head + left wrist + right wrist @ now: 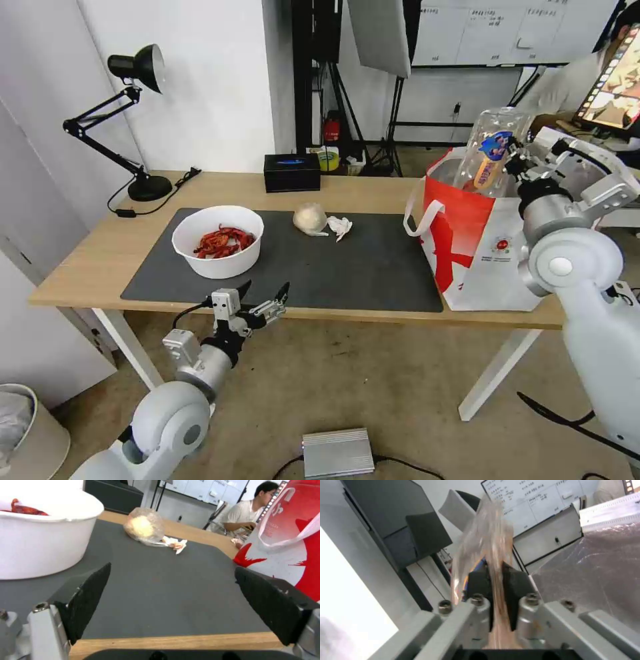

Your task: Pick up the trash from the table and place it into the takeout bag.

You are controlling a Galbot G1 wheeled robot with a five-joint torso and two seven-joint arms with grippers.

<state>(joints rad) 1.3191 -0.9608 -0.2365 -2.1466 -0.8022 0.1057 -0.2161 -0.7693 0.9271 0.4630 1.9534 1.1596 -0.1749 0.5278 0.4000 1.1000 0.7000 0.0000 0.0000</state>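
Observation:
My right gripper (517,163) is shut on the edge of the clear plastic bag (490,150), holding it upright over the open mouth of the red-and-white takeout bag (480,260) at the table's right end. The right wrist view has the fingers (516,585) pinching the clear bag (486,537). On the dark mat (373,267) stand the white bowl of red scraps (218,240), the beige lump (310,218) and the tissue wad (340,227). My left gripper (266,288) hangs open at the table's front edge, higher than the mat (160,592), facing bowl (40,542), lump (144,526), tissue (176,544) and bag (293,530).
A black desk lamp (133,120) stands at the table's back left, its cord trailing on the wood. A black box with a small blue mark on top (291,172) sits at the back edge. On the floor lie a silver box (337,453) and a pale bin (27,427).

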